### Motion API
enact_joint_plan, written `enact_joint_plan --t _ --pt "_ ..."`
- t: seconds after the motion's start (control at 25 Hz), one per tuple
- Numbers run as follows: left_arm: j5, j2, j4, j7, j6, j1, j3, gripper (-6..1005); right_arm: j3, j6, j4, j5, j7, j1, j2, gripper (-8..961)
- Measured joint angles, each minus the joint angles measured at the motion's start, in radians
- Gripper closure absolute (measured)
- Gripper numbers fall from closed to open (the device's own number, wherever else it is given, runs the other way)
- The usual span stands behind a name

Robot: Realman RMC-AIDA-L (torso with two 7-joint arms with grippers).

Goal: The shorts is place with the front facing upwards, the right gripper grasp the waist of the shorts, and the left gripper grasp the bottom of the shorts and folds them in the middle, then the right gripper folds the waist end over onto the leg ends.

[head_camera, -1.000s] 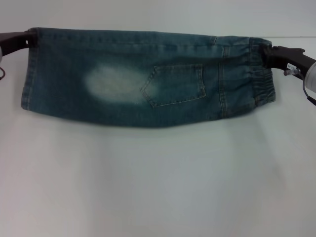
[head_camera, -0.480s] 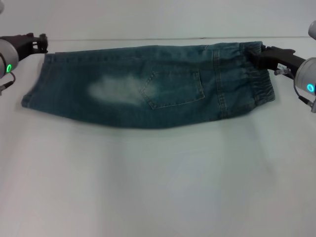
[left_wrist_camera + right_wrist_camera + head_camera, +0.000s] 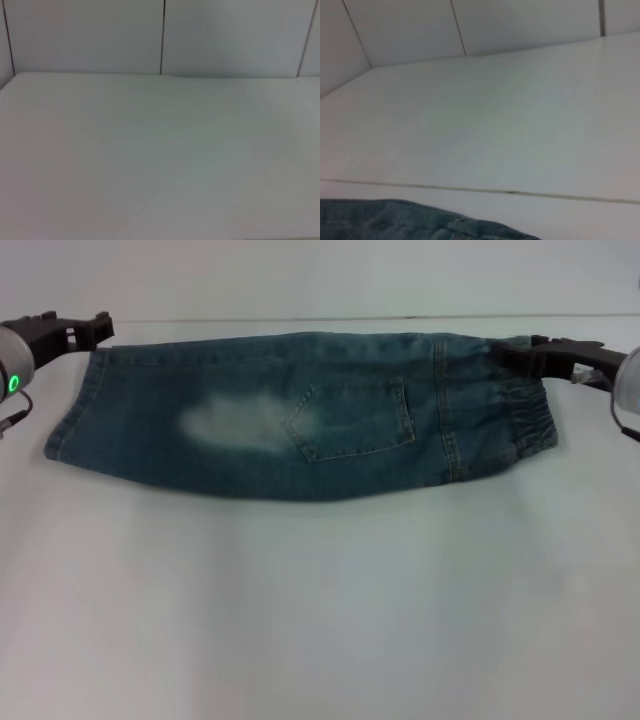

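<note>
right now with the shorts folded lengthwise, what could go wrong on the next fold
The right gripper sits only at the far corner of the waist, so the near side may sag and the fold skew. The left gripper looks clear of the leg ends, so the shorts might drag along the table.

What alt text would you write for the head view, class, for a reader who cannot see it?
Small blue-green denim shorts, folded lengthwise with a stitched pocket and a pale faded patch on top, lie flat on a white table. The black left gripper sits by the leg-hem corner, and the black right gripper is at the puckered elastic waist.
</note>
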Motion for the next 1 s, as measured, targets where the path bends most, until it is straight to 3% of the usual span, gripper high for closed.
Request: enact_joint_plan --t 0.24,0.44,0.72,1.0 --pt "-0.071 0.012 0.025 0.002 0.112 0.045 0.002 285 -0.033 -0.026 -0.076 -0.184 0.219 0.014 -0.037 285" --pt "-0.209 0.018 0.069 0.08 0.294 0.105 -0.008 67 -0.034 -0.128 -0.176 -0.289 0.366 0.015 -0.062 285" --pt "-0.372 0.021 0.076 0.252 0.672 0.181 -0.125 66 -0.011 -0.377 -0.346 -0.428 0.616 0.0 -0.128 289" --pt "-0.374 0.028 0.071 0.306 1.034 0.222 -0.174 70 0.112 -0.718 -0.514 -0.607 0.769 0.008 -0.139 293"
